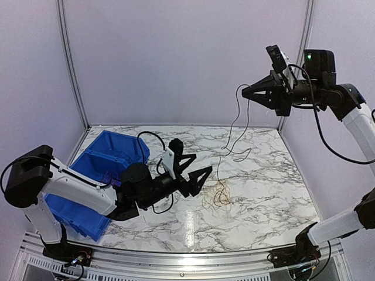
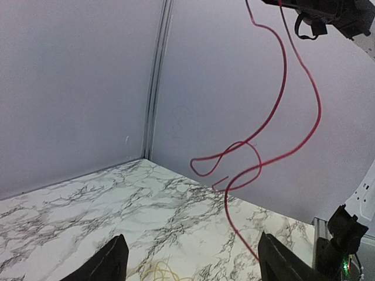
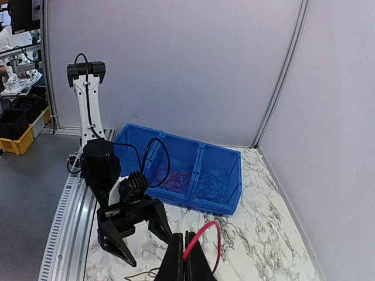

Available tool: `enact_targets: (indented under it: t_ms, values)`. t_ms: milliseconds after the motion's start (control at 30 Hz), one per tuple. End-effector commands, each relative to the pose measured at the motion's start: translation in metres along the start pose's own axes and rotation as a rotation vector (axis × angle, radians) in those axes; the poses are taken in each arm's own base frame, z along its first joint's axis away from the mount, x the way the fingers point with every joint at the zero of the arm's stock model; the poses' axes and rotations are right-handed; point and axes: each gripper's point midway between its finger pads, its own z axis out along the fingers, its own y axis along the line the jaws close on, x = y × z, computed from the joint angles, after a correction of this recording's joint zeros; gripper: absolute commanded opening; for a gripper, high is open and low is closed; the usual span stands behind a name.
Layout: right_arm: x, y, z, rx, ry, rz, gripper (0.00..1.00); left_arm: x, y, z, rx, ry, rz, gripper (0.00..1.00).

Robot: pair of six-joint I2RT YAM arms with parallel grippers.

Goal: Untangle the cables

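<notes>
My right gripper [image 1: 246, 92] is high above the table, shut on a thin red wire [image 3: 208, 234]. The red wire [image 1: 235, 126] hangs down in loops from it; it also shows in the left wrist view [image 2: 275, 111]. A small tangle of tan wires [image 1: 218, 196] lies on the marble table [image 1: 263, 187], its edge showing in the left wrist view [image 2: 155, 272]. My left gripper [image 1: 199, 171] is open and empty just left of the tangle, well above the table. In the right wrist view the left gripper [image 3: 132, 231] shows below.
A blue three-compartment bin [image 1: 96, 167] stands at the left; in the right wrist view [image 3: 193, 170] red wires [image 3: 173, 178] lie in its middle compartment and dark wires [image 3: 211, 184] in the right one. Grey walls enclose the table.
</notes>
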Motion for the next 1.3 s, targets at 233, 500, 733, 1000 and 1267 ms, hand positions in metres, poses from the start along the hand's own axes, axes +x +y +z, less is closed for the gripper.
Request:
enact_targets:
  t_ms: [233, 500, 733, 1000, 1267]
  values:
    - [0.013, -0.002, 0.004, -0.012, 0.0, 0.041, 0.0, -0.016, -0.025, 0.054, 0.071, -0.09, -0.047, 0.74]
    - [0.028, -0.003, 0.007, -0.007, 0.016, 0.06, 0.0, -0.01, -0.029, 0.061, 0.089, -0.084, 0.045, 0.35]
    - [0.053, -0.018, 0.013, 0.064, 0.066, 0.074, 0.0, -0.014, -0.026, 0.049, 0.082, -0.08, 0.057, 0.02]
    - [0.154, -0.062, 0.032, 0.241, 0.253, 0.11, 0.58, -0.02, 0.002, 0.019, -0.039, -0.066, -0.016, 0.0]
    - [0.302, -0.02, 0.092, 0.01, 0.477, 0.28, 0.68, -0.016, 0.044, -0.025, -0.232, -0.045, -0.06, 0.0]
